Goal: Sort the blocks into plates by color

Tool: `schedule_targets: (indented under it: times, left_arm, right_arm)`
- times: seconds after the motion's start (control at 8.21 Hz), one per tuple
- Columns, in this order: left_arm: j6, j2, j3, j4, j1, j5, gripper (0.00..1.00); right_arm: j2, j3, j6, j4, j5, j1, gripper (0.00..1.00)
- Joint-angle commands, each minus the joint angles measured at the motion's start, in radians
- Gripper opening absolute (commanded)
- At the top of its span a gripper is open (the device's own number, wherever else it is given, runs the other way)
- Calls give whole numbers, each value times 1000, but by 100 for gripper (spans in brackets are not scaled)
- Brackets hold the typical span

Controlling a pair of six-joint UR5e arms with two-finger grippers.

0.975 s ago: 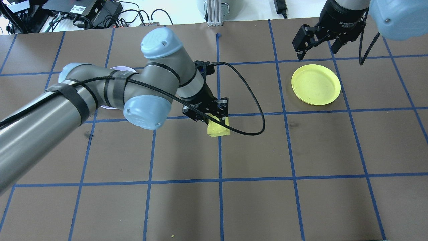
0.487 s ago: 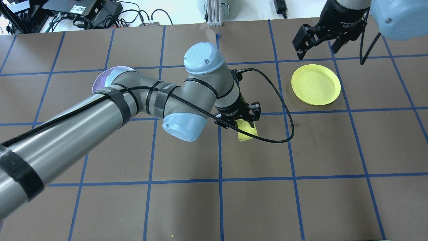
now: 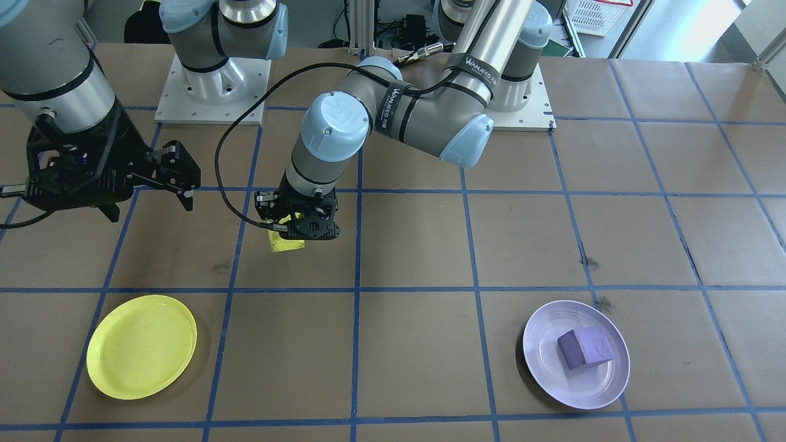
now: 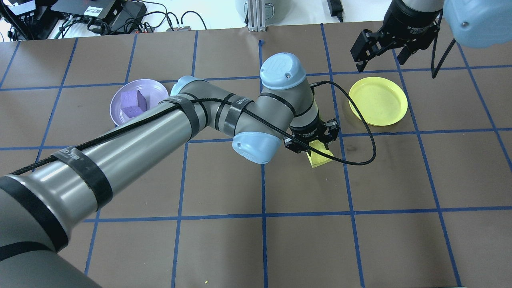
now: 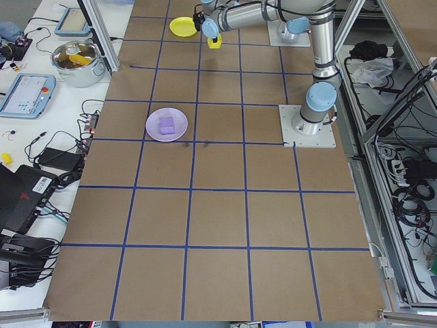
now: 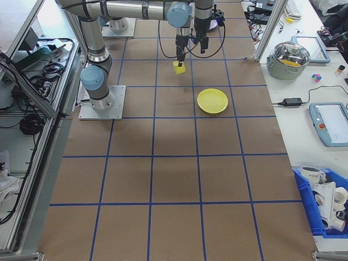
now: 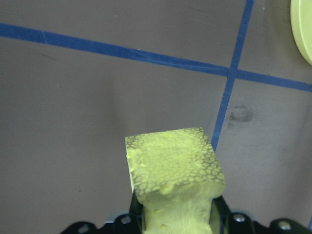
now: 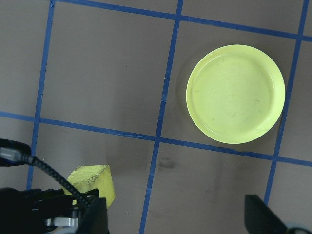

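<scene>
Your path to yellow plate [image 4: 378, 101]: nothing between. Left gripper [image 4: 313, 141] clamps pitted yellow block [image 4: 320, 158] nr plate; right gripper [image 4: 380, 50] spread wide beyond it.

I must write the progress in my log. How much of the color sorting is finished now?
About half. Done: the purple block lies in the lavender plate. In hand: the left pincer grips the yellow block above the table, short of the yellow plate. Left: place it in that empty plate. The right pincer is open, holding nothing.
</scene>
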Motion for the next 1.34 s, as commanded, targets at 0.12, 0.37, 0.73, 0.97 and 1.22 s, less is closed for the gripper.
schedule_targets:
  times: [0.12, 0.37, 0.73, 0.97, 1.22]
  left_arm:
    - [-135, -73, 15, 113, -36, -2, 0]
    - [-144, -117, 24, 132, -48, -1, 0]
    - [-94, -125, 20, 163, -63, 5, 0]
    - [-42, -125, 17, 164, -63, 45, 54]
    - [-29, -110, 11, 167, -62, 65, 93]
  right_arm:
    - [-2, 0, -4, -4, 1, 0, 100]
    - [1, 0, -11, 5, -16, -3, 100]
    - [6, 0, -10, 5, -17, -8, 100]
    - [6, 5, -10, 7, -17, -8, 100]
    - [6, 15, -11, 7, -17, -8, 100]
